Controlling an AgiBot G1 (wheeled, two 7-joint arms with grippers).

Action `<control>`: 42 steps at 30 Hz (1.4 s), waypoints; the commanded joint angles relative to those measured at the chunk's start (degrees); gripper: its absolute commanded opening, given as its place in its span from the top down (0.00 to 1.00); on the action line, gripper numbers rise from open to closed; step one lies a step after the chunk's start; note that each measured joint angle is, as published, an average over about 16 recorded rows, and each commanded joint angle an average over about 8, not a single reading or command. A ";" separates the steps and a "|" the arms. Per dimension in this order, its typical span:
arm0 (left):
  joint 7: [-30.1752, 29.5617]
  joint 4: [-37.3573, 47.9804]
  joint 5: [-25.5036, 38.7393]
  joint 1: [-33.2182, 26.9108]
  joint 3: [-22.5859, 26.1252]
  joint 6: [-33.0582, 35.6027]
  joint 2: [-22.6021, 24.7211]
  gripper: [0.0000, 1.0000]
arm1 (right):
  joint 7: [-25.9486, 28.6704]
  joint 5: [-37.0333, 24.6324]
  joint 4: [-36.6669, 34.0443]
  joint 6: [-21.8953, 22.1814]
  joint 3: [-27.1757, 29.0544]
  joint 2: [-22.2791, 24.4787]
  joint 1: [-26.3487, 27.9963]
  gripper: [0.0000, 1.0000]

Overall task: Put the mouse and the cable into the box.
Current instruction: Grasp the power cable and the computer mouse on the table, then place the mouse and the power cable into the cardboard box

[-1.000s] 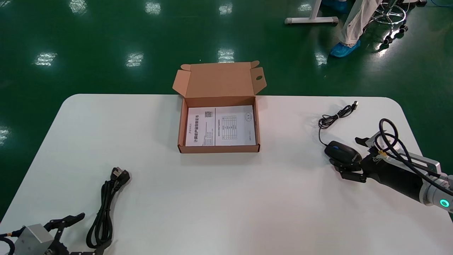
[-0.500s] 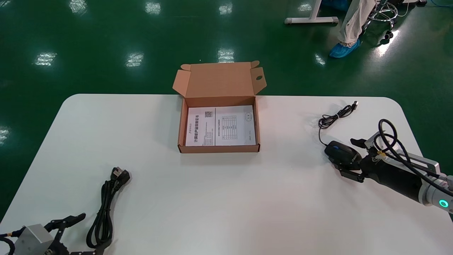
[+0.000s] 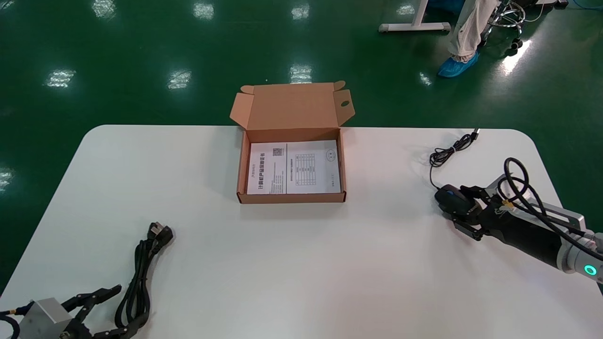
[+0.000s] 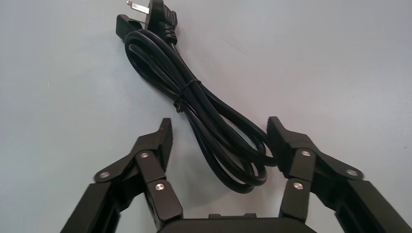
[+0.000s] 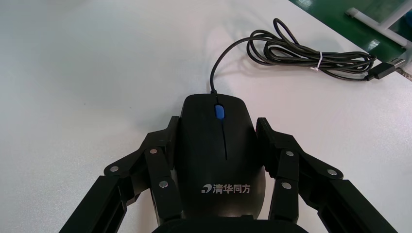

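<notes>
A black mouse (image 3: 451, 197) (image 5: 219, 155) lies on the white table's right side, and my right gripper (image 3: 458, 205) (image 5: 217, 124) is shut on its two sides. Its thin cord (image 3: 447, 153) (image 5: 311, 53) trails off in a tied bundle toward the far edge. A coiled black power cable (image 3: 139, 278) (image 4: 214, 121) lies at the near left. My left gripper (image 3: 123, 308) (image 4: 219, 124) is open, with one finger on each side of the coil's near loop. The open cardboard box (image 3: 292, 197) stands at the middle back, apart from both grippers.
A printed sheet (image 3: 293, 167) lies flat in the box, whose lid (image 3: 292, 106) stands up at the back. The cord's USB plug (image 3: 476, 134) rests near the table's far right edge. Beyond the table is green floor with a person's leg (image 3: 464, 42).
My right gripper has shut on the mouse, nudging it and its cord a little farther away. My left gripper has started closing around the power cable's loop.
</notes>
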 commanded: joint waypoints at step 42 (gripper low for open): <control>11.83 0.13 -1.10 -7.73 -7.37 -3.10 6.72 1.00 | -9.53 3.49 3.65 12.44 6.50 -5.81 3.31 1.00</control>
